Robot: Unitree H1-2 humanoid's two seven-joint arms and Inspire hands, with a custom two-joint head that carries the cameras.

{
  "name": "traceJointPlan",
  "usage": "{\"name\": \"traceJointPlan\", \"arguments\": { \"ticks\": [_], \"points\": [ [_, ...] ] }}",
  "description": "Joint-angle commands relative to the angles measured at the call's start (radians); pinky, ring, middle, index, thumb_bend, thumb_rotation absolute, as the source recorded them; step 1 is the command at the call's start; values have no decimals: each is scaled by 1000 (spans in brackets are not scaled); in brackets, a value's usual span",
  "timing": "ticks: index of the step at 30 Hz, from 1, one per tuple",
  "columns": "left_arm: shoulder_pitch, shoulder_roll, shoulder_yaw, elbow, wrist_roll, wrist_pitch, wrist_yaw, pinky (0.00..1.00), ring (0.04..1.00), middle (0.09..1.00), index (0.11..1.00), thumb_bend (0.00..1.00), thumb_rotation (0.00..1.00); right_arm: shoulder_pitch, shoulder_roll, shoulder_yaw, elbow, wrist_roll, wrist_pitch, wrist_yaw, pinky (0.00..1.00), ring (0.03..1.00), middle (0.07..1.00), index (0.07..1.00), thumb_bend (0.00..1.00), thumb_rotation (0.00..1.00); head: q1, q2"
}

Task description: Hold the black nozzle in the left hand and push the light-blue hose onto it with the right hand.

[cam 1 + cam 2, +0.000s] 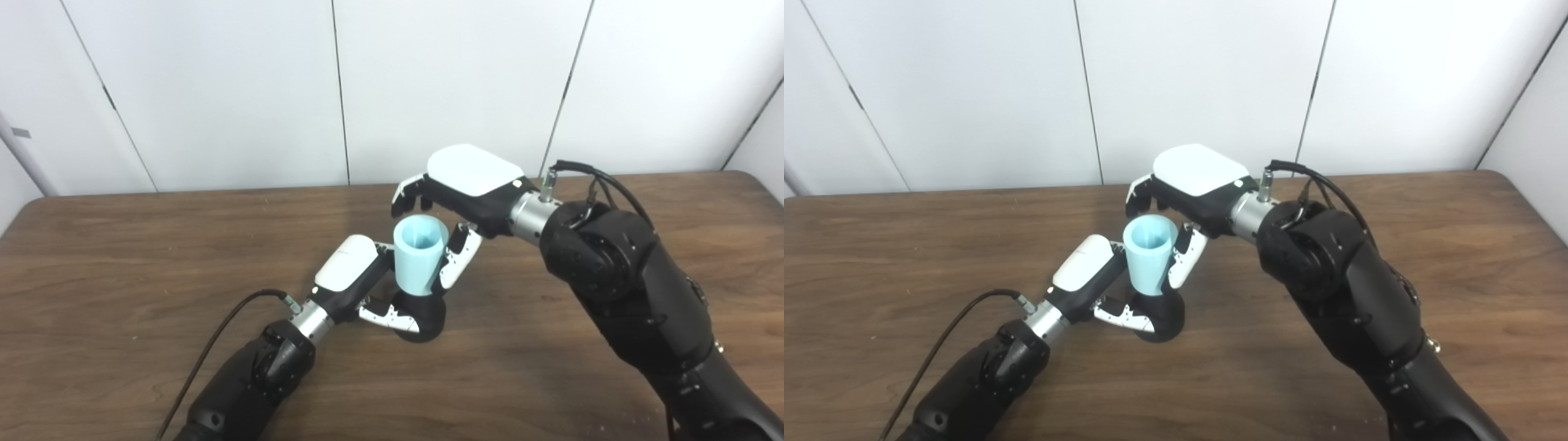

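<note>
Wooden surface (122, 257) carrying both arms, near its middle. Right hand (456, 205), held over the light-blue hose (418, 254) with fingers curled behind the hose's open top and thumb down its side, is letting go of the hose. Left hand (361, 285) is closed around the black nozzle (422, 315), which rests on the surface. The hose stands upright on the nozzle, its lower end already meeting the black body. To seat it well, press straight down along the hose axis while the left hand braces the nozzle against tipping.
</note>
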Motion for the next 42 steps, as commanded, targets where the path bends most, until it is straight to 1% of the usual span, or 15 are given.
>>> {"name": "traceJointPlan", "arguments": {
  "ticks": [1, 5, 8, 12, 13, 15, 17, 20, 22, 24, 25, 28, 30, 35, 42],
  "points": [
    [210, -33, -53, 119, 20, 31, -17, 505, 470, 423, 427, 655, 416, -53, -8, -41, -48, -4, -38, -67, 627, 720, 779, 729, 941, 206, 0, 2],
    [211, -34, -52, 113, 20, 37, -22, 505, 472, 424, 426, 657, 418, -47, -15, -47, -45, 1, -48, -73, 649, 756, 819, 752, 945, 209, 2, 3],
    [212, -35, -51, 109, 21, 38, -22, 506, 470, 424, 426, 660, 422, -34, -23, -58, -61, 8, -50, -73, 694, 784, 830, 763, 946, 207, 6, 5],
    [211, -35, -50, 112, 22, 37, -19, 506, 466, 424, 426, 659, 420, 3, -32, -71, -94, 6, -64, -88, 737, 816, 839, 770, 938, 222, 1, 5],
    [210, -35, -50, 114, 23, 37, -18, 506, 465, 424, 426, 659, 420, 16, -34, -73, -103, 4, -72, -96, 748, 830, 846, 774, 926, 241, 1, 5],
    [210, -36, -52, 117, 27, 37, -16, 506, 465, 424, 427, 660, 421, 41, -36, -80, -117, 8, -95, -119, 763, 842, 854, 777, 917, 263, 1, 5],
    [209, -36, -52, 116, 28, 38, -17, 506, 465, 424, 429, 663, 424, 66, -42, -90, -123, 24, -134, -152, 807, 853, 862, 779, 912, 282, 4, 4],
    [209, -35, -53, 113, 28, 41, -19, 506, 465, 424, 430, 664, 425, 96, -54, -105, -121, 61, -199, -191, 916, 898, 889, 790, 897, 296, 4, 4],
    [209, -34, -54, 111, 28, 44, -21, 506, 465, 424, 430, 664, 426, 110, -62, -114, -119, 84, -233, -204, 943, 913, 899, 796, 891, 297, 5, 4],
    [209, -34, -54, 110, 28, 46, -20, 506, 465, 424, 430, 664, 426, 129, -73, -122, -115, 112, -270, -219, 981, 946, 923, 810, 882, 288, 5, 4],
    [209, -34, -54, 111, 28, 44, -19, 506, 465, 424, 430, 662, 424, 144, -83, -126, -115, 131, -293, -227, 994, 977, 951, 827, 879, 274, 5, 4],
    [208, -35, -53, 116, 27, 39, -16, 506, 463, 424, 430, 662, 424, 175, -99, -137, -117, 167, -336, -236, 1000, 999, 984, 856, 877, 244, 4, 3],
    [207, -35, -53, 117, 28, 39, -15, 505, 463, 424, 431, 662, 424, 189, -106, -140, -116, 177, -361, -243, 1000, 1000, 989, 863, 880, 230, 6, 3],
    [206, -34, -52, 125, 27, 32, -14, 504, 458, 418, 434, 662, 424, 204, -113, -145, -117, 185, -397, -257, 1000, 1000, 1000, 876, 895, 200, 6, 2],
    [208, -36, -48, 121, 25, 36, -15, 504, 462, 419, 434, 662, 424, 214, -117, -146, -102, 161, -440, -277, 1000, 1000, 1000, 888, 918, 223, 7, 1]
  ]
}}
